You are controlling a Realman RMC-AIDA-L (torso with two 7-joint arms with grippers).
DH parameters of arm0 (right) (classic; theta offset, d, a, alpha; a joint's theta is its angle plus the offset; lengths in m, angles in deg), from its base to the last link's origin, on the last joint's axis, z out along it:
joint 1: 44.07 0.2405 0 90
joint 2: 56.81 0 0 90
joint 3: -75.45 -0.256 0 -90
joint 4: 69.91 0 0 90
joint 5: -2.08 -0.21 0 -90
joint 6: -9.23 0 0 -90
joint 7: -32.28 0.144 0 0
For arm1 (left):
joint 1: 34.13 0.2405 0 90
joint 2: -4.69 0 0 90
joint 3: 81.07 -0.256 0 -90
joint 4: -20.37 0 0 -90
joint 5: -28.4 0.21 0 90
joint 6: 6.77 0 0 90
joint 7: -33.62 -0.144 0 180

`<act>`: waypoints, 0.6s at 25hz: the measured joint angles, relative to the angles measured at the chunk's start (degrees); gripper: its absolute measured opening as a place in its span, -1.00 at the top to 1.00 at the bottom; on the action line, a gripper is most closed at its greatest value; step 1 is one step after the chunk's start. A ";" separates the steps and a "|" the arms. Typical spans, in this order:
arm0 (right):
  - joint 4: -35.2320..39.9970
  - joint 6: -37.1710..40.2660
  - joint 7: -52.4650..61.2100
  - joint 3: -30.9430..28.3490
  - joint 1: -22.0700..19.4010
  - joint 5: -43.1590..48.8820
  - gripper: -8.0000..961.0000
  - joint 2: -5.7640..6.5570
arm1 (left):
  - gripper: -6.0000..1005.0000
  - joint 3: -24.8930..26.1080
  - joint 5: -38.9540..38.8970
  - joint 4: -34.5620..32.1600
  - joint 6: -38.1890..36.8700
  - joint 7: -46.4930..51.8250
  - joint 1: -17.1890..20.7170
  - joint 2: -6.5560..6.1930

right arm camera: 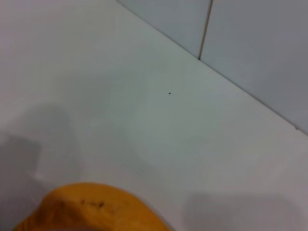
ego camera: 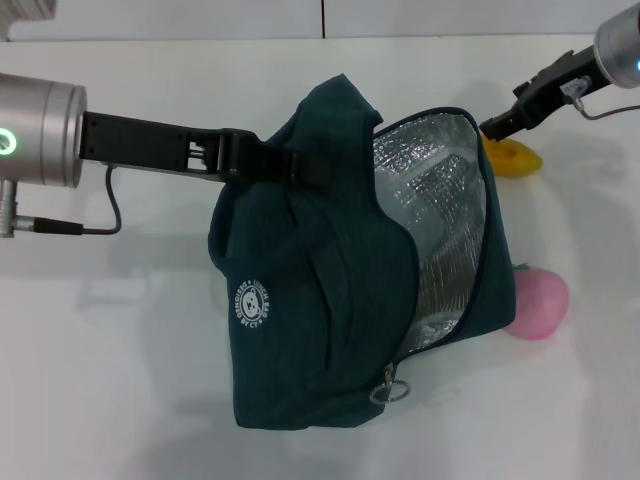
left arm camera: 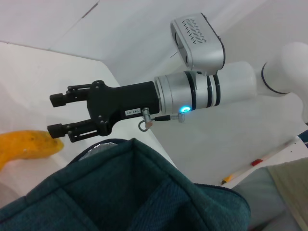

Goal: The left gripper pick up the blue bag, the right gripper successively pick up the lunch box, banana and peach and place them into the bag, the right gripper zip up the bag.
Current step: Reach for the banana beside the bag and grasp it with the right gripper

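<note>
Above banana, right tool open, left tool gripping blue bag

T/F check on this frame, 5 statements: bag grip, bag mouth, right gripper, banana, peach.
1. The left gripper holds the blue bag by its top. True.
2. The bag's mouth is zipped closed. False: it gapes open, silver lining showing.
3. The right gripper is open, close to the banana. True.
4. The banana is already inside the bag. False: it lies on the table beside the bag.
5. The peach is held by the right gripper. False: it rests on the table against the bag's side, apart from that gripper.
</note>
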 joint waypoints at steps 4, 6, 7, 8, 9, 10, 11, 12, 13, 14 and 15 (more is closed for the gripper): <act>0.06 1.53 -0.27 -0.10 0.18 -0.05 -0.51 0.70 | 0.90 0.00 -0.04 0.07 -0.03 0.01 0.02 0.10; 0.11 1.76 -0.37 -0.09 0.15 -0.20 -0.51 0.92 | 0.90 0.00 -0.05 0.07 -0.02 0.02 0.02 0.16; 0.11 1.89 -0.38 -0.09 0.11 -0.31 -0.51 1.02 | 0.90 0.00 -0.05 0.06 -0.02 0.00 0.02 0.22; 0.09 1.97 -0.40 -0.08 0.10 -0.36 -0.51 1.07 | 0.90 0.00 -0.05 0.06 -0.02 -0.01 0.02 0.23; 0.00 2.17 -0.46 -0.04 0.11 -0.36 -0.51 1.09 | 0.90 0.00 -0.06 0.09 -0.02 -0.03 0.02 0.25; -0.08 2.38 -0.57 0.01 0.14 -0.32 -0.51 1.08 | 0.90 0.00 -0.07 0.10 -0.02 -0.05 0.03 0.26; -0.13 2.65 -0.66 0.02 0.19 -0.25 -0.51 1.05 | 0.90 0.00 -0.07 0.11 -0.02 -0.06 0.02 0.26; -0.20 3.01 -0.80 0.03 0.24 -0.14 -0.51 1.00 | 0.90 0.00 -0.08 0.11 -0.02 -0.06 0.02 0.27; -0.28 3.39 -1.00 0.03 0.24 -0.09 -0.51 0.91 | 0.90 0.00 -0.08 0.09 -0.02 -0.07 0.02 0.27; -0.28 3.39 -1.00 0.03 0.24 -0.09 -0.51 0.91 | 0.90 0.00 -0.09 0.07 -0.02 -0.07 0.02 0.28; -0.34 3.51 -1.14 0.03 0.16 -0.10 -0.51 0.89 | 0.90 0.00 -0.09 0.07 -0.02 -0.08 0.02 0.29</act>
